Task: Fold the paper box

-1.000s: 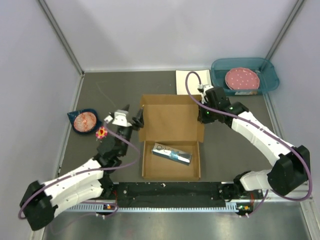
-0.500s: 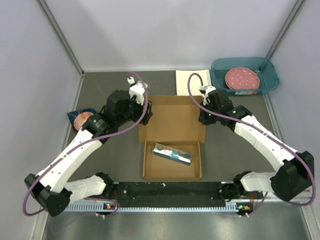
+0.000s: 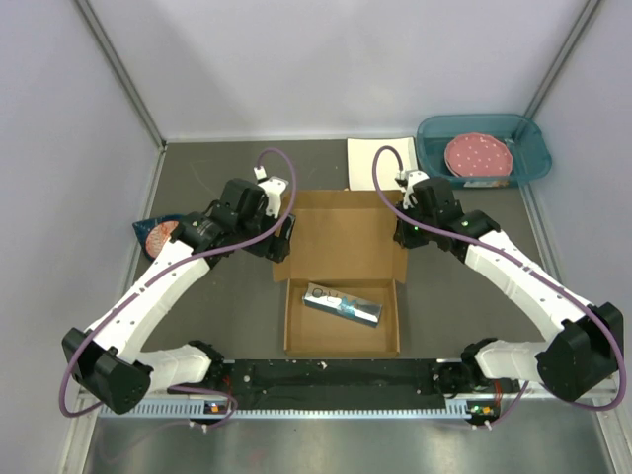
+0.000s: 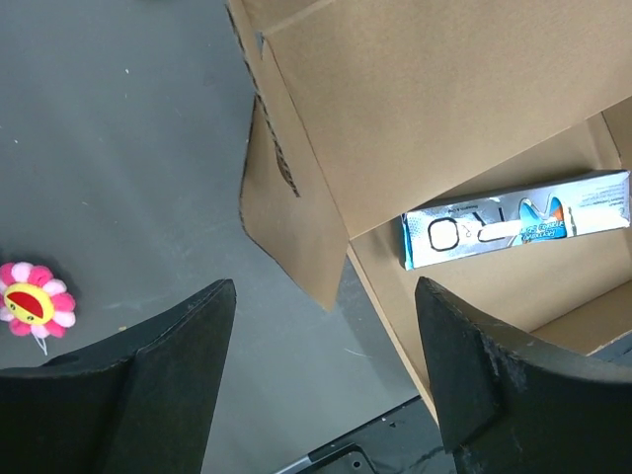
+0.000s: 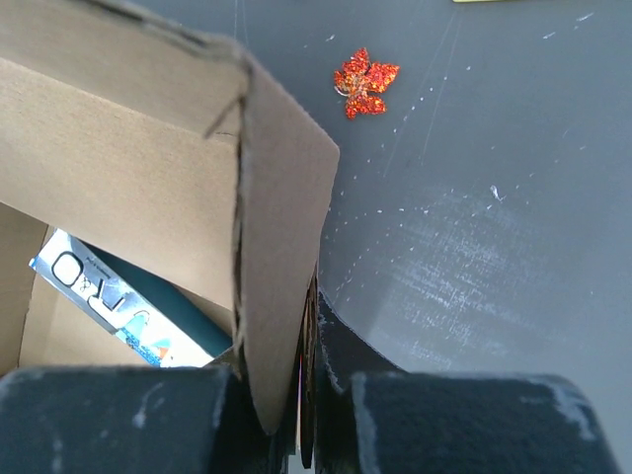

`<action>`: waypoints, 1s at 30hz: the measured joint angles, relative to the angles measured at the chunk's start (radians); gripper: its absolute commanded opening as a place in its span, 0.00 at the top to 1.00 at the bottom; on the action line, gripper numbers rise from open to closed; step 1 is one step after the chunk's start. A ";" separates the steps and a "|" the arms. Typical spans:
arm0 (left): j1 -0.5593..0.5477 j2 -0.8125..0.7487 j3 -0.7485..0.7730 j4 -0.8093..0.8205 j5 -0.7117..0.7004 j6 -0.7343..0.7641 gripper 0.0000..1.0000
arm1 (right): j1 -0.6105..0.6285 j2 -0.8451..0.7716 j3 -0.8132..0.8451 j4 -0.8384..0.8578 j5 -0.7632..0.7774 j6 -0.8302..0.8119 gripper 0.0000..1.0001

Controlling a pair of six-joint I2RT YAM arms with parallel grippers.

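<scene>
Right of the paper box, the right gripper pinches its light, stiff flap; the left gripper, spread, should probably take the opposite flap.

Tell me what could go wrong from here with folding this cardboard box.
The right gripper is pinched on only the right side flap of the paper box; a pull might crease or tear it, or it could slip. The left gripper is open with nothing held, and the left side flap splays outward, so it could get left outside when the box closes.
</scene>
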 measured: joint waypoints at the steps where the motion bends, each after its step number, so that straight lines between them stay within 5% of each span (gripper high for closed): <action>1: 0.002 0.000 0.000 0.000 0.000 0.000 0.23 | 0.001 0.000 0.000 0.000 0.000 0.000 0.97; 18: 0.019 0.099 -0.011 0.101 0.023 -0.024 0.41 | 0.019 0.000 0.000 0.008 0.003 -0.003 0.97; 24: 0.023 0.111 -0.037 0.152 0.018 -0.039 0.68 | 0.029 0.000 0.000 0.010 0.004 -0.006 0.97; 30: 0.023 0.114 -0.041 0.156 0.018 -0.039 0.73 | 0.031 -0.001 0.000 0.010 0.008 -0.006 0.97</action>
